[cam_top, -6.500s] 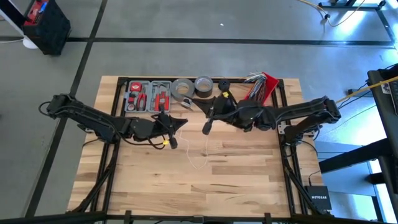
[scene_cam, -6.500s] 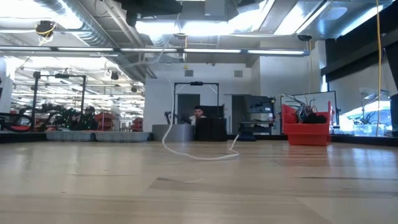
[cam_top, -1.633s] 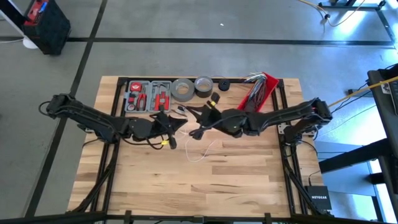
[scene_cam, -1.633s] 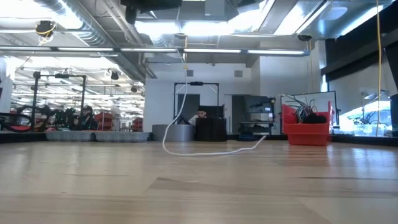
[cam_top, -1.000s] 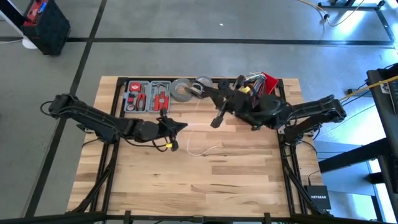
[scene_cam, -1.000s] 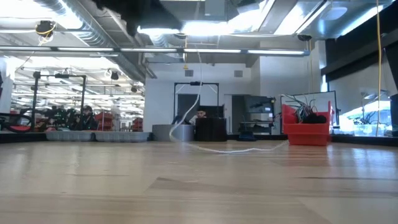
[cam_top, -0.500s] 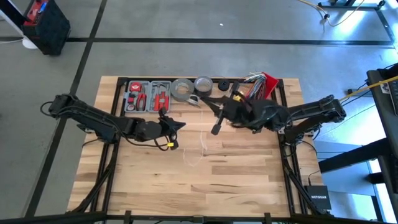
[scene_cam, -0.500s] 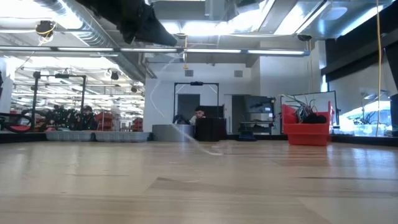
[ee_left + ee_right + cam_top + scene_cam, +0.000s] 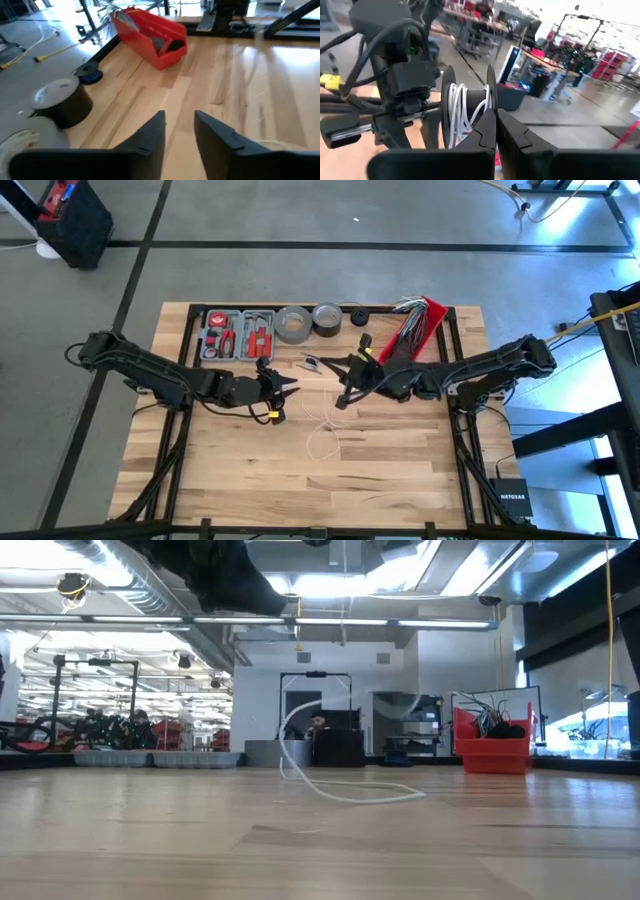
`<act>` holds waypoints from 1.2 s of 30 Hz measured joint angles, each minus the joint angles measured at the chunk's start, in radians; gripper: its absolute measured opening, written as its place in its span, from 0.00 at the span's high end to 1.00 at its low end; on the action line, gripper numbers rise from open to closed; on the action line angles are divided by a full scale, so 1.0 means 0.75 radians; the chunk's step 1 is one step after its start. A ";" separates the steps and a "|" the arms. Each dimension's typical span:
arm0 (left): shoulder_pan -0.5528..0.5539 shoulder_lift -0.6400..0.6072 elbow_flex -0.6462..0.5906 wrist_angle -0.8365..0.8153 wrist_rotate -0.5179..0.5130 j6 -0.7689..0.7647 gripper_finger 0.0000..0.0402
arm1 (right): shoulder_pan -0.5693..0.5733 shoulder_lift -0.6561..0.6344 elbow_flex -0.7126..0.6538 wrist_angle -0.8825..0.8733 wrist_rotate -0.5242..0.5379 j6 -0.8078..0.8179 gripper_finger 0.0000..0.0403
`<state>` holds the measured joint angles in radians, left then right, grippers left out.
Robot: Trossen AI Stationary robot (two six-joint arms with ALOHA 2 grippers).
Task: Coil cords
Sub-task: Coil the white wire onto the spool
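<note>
Two arms are meeting over the middle of the table, and you are working a single thin white cord (image 9: 322, 432) between them. Take the red bin (image 9: 418, 323) at the table's far right edge as your marker.

Well to the left of the bin, your left gripper (image 9: 287, 386) is hovering above the wood with its fingers parted and nothing between them; the left wrist view is showing only bare board through the gap. Beyond it toward the far edge, the tool tray (image 9: 238, 335) and the tape rolls (image 9: 308, 322) are sitting untouched.

Moving right, the loose end of the cord is lying in an open loop on the table, nearer you than both grippers and roughly midway between them. From that loop the strand is rising toward your right gripper (image 9: 342, 394).

Closer to the bin, just to its left and nearer you, the right gripper is clamped on a small black spool (image 9: 467, 117), where several white turns are already lying wound between the flanges. So the slack is running from the right gripper down and toward you, its length pointing away from the bin. I judge the left gripper the better placed to pick up the slack, since the right one is occupied with the spool.
</note>
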<state>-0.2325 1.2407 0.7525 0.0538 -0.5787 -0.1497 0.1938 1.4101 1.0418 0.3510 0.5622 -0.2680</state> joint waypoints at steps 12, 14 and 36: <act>0.003 0.149 0.001 0.451 0.244 0.069 0.63 | -0.023 0.009 -0.370 0.859 -0.298 -0.088 0.99; 0.010 0.206 0.002 0.547 0.244 0.086 0.64 | -0.019 0.010 -0.371 0.844 -0.312 -0.085 0.99; 0.026 0.435 0.133 0.590 0.526 0.140 0.64 | -0.005 0.010 -0.371 0.794 -0.347 -0.037 0.99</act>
<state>-0.2129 1.5671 0.8524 0.4962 -0.1841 -0.0444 0.1902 1.4178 0.7635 0.9461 0.3023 -0.2958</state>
